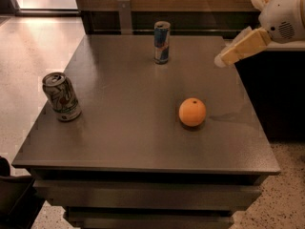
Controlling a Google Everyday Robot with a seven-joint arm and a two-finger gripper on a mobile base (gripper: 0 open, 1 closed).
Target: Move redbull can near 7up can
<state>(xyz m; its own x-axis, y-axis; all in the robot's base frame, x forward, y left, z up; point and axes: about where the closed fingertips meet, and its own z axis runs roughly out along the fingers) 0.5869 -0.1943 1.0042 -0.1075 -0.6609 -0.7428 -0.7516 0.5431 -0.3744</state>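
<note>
The redbull can [162, 42] is a slim blue-and-silver can standing upright at the far middle of the grey table [119, 142]. The 7up can [61, 97] is a wider silver-white can with green and red marks, slightly dented, standing near the table's left edge. My gripper [238, 48] comes in from the upper right on a white arm. It hangs above the table's far right part, well right of the redbull can, and holds nothing.
An orange [192, 111] lies on the table right of centre, between the gripper and the front edge. A dark wall and a low ledge [200, 25] run behind the table. Pale floor [28, 51] lies to the left.
</note>
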